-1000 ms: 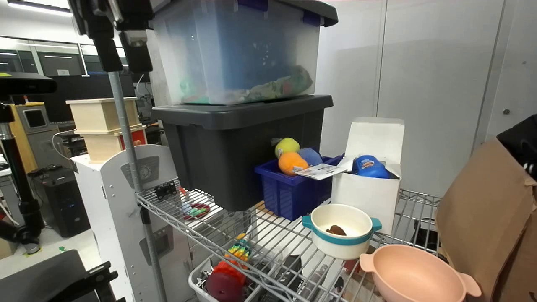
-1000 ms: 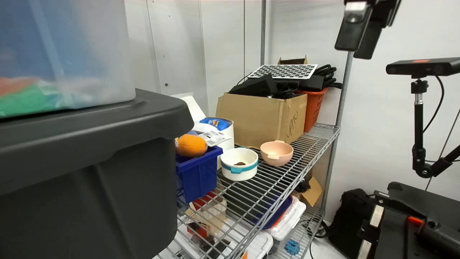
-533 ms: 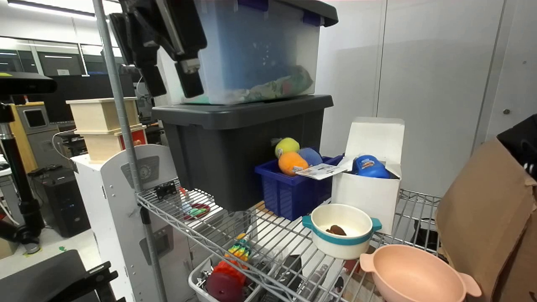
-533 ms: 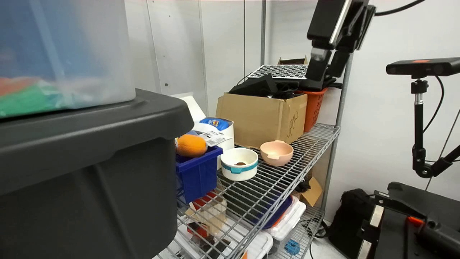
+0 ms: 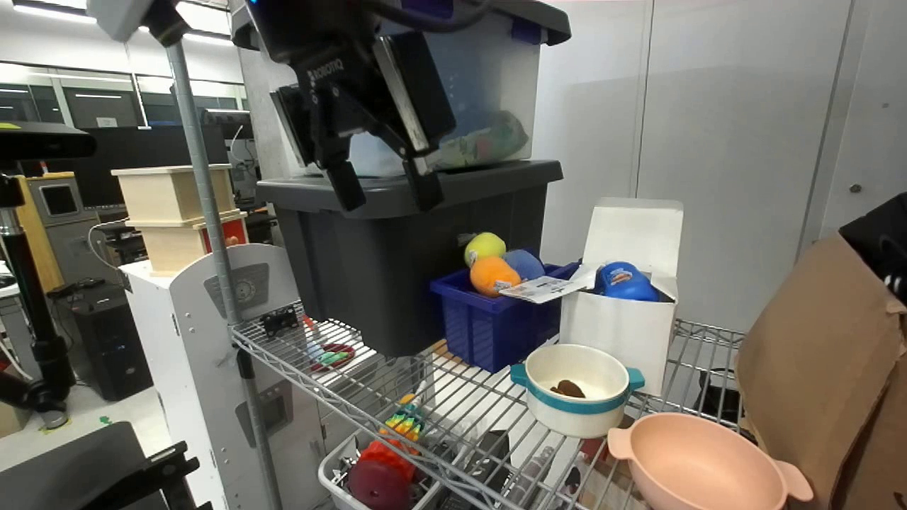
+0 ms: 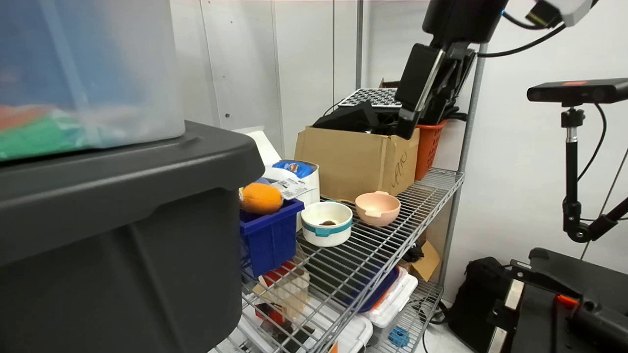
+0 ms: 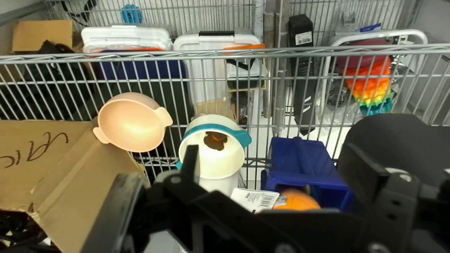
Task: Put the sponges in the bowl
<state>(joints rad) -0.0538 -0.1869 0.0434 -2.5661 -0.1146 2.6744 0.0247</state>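
Wrist view, lower centre: orange sponge (image 7: 299,201) partly hidden. In an exterior view, upper left: translucent tub (image 6: 93,73) cut off by left and top edges.

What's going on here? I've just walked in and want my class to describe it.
A robot's gripper hangs open in the air, holding nothing. The orange, yellow-green and blue sponges sit at the top of a blue bin, not yet picked up. On the wire shelf stand a white bowl with something brown inside and a peach bowl; which one the sponges are meant for, the pictures don't say.
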